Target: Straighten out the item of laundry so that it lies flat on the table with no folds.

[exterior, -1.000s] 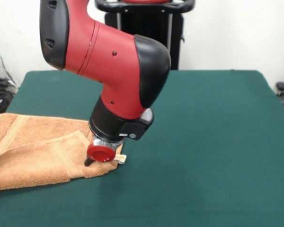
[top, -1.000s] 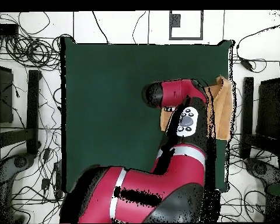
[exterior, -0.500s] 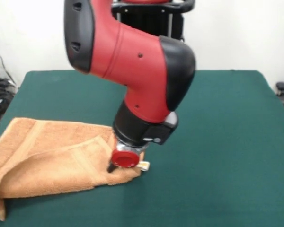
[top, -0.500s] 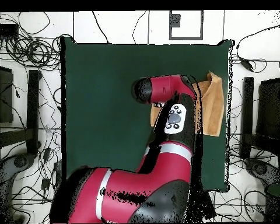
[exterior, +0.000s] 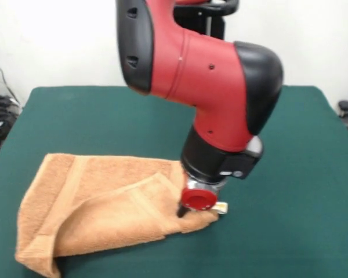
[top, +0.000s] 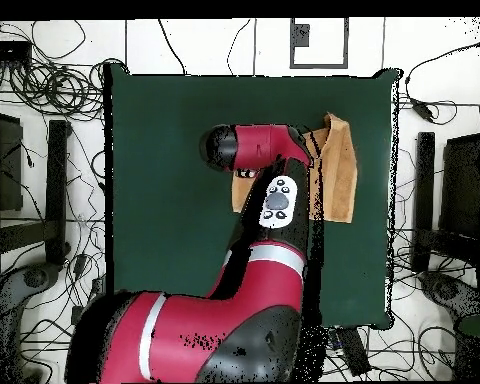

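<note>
towel [exterior: 98, 208]: orange-tan terry, lies on the desk [exterior: 290, 174] toward the front view's left-near part; doubled over, an upper layer with a woven band is seen running diagonally across the lower one; a thick fold is bunched at the near-left corner.
towel in overhead: seen as a narrow tan strip [top: 340, 170] near the desk's right edge, partly hidden by the arm.
tag [exterior: 220, 207]: small, white, seen at the towel's right corner, just beside the gripper.
gripper [exterior: 185, 212]: pressed down at the towel's right corner; a dark fingertip is seen touching the cloth below the red disc.
fingers: closed on the towel corner, judged from the cloth gathered under the tip; the pinch itself is mostly hidden by the disc.
arm [exterior: 203, 75]: red and black, comes down steeply over the desk's middle.
step in hand: judged to be a corner drag, with the whole towel sliding along still folded.
how to do it well: the corner should be kept low and drawn straight away from the bunched end, over bare green; only the top layer should be carried, otherwise the whole towel slides folded.
risk: slip of the corner from the pinch; fold merely shifted, not opened.
progress: far from flat, folds still present.
</note>
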You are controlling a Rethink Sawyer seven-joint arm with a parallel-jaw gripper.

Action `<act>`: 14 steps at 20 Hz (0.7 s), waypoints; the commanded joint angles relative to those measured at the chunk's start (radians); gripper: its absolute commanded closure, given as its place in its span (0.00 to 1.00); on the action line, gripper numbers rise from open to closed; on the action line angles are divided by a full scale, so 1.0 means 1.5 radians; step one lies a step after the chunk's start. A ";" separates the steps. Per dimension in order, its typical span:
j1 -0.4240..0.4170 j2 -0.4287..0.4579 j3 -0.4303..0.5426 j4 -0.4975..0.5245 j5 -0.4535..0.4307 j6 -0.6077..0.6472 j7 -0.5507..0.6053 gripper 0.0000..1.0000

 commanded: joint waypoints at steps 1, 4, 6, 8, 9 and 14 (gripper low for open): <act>0.061 0.038 0.055 0.046 0.132 0.116 0.220 1.00; 0.065 0.021 0.049 0.078 0.175 0.139 0.237 1.00; 0.068 0.014 0.042 0.096 0.190 0.141 0.228 1.00; 0.071 0.008 0.035 0.115 0.201 0.134 0.210 1.00; 0.070 0.006 0.033 0.123 0.207 0.129 0.202 1.00; 0.073 -0.022 0.025 0.172 0.238 0.135 0.175 1.00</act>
